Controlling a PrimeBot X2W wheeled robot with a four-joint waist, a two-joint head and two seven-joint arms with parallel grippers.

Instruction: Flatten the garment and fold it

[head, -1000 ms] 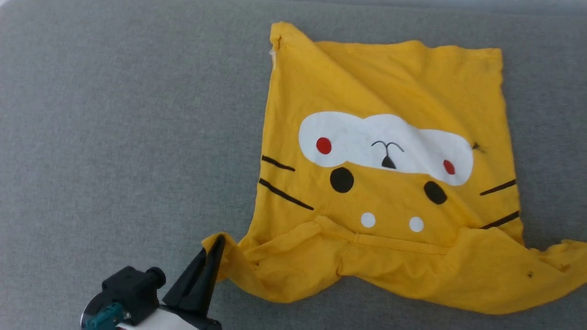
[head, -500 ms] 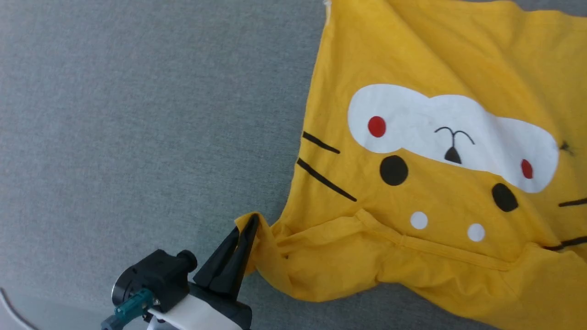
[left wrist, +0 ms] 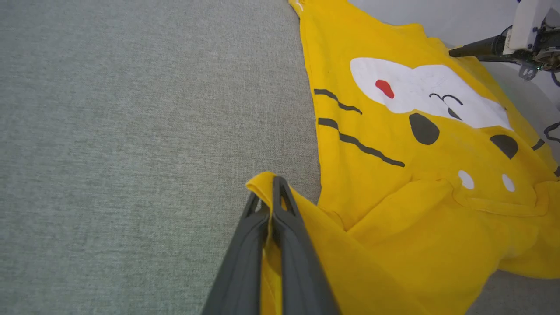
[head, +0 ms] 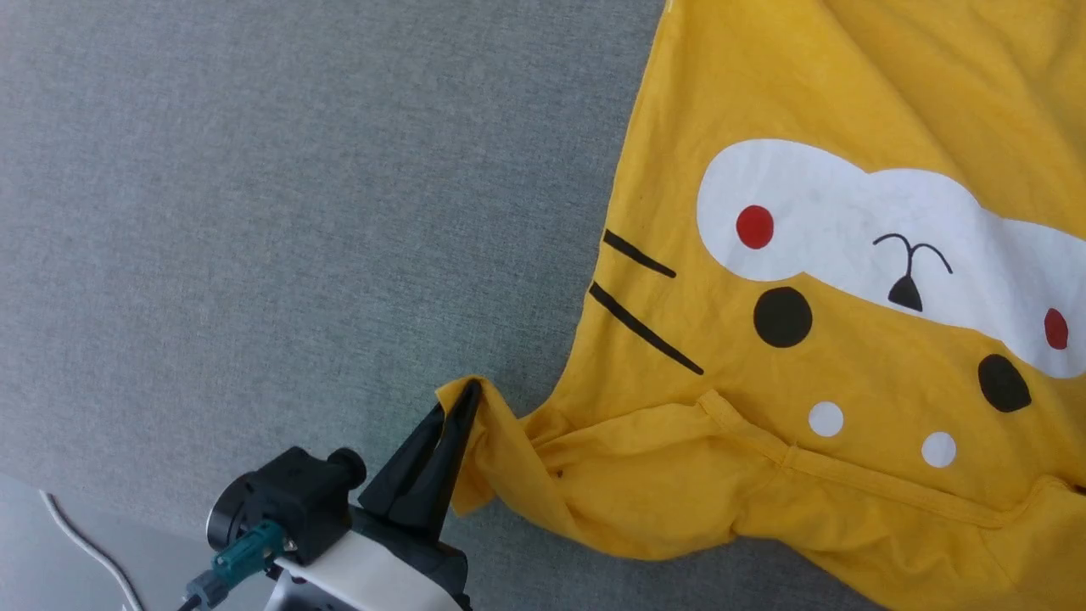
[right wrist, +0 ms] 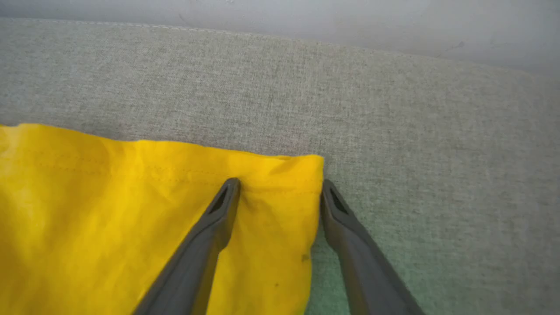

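While the left pincer (head: 470, 390) clamps one corner of the yellow T-shirt (head: 848, 85), the right pincer (right wrist: 281, 183) stands open, straddling a hemmed corner.

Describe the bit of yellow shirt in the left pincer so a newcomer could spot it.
On the grey cloth surface lies a yellow T-shirt with a face print. Below its left pair of whisker lines one corner juts out; it alone is drawn to a point, clamped in the shut left pincer.

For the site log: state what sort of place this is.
Probably an indoor test bench for folding clothes: a grey cloth-covered surface, a yellow T-shirt spread on it, a pale wall behind.
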